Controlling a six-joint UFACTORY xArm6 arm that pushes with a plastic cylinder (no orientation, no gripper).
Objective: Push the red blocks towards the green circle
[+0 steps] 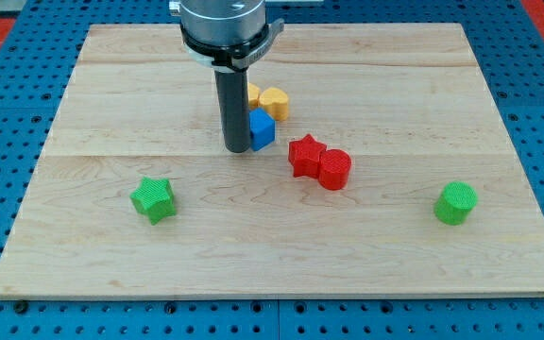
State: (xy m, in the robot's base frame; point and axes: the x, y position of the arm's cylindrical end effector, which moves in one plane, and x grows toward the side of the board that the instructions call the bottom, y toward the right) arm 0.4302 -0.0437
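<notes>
A red star block (pixel 305 155) and a red round block (pixel 334 169) lie touching each other right of the board's middle. The green circle block (pixel 456 203) sits alone at the view's right. My tip (pixel 236 148) rests on the board just left of a blue block (pixel 262 129), touching or nearly touching it, and about a block's width left of the red star. The rod hides part of the blue block.
A yellow block (pixel 274 102) and an orange-yellow block (pixel 252 93) partly behind the rod lie above the blue block. A green star block (pixel 153 199) sits at the lower left. The wooden board (pixel 111 94) lies on a blue pegboard.
</notes>
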